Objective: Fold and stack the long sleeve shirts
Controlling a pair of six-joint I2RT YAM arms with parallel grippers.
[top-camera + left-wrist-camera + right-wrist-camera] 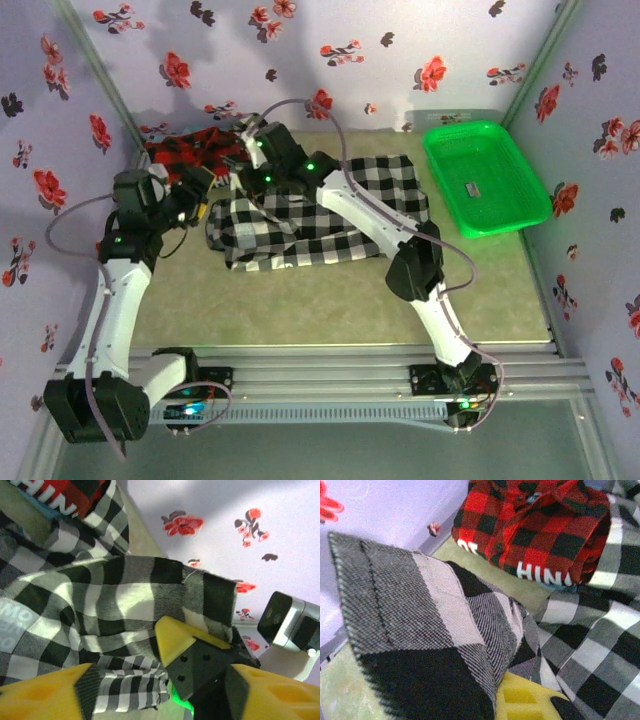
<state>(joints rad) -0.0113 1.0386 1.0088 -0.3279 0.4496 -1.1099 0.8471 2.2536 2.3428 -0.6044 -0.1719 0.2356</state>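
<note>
Right wrist view shows you the right claw [512, 687] pinched shut on the checked shirt's [420, 605] raised edge; your left claw [159, 682] stands wide open beside it, the red plaid shirt [535, 530] folded behind.

Lavender walls [400, 40] printed with red and black flowers enclose a pale olive surface [300, 300] on three sides.

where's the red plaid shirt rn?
Top view: the red-and-black plaid shirt lies folded at the far left of the table, by the back wall, directly left of the black-and-white checked shirt.
</note>
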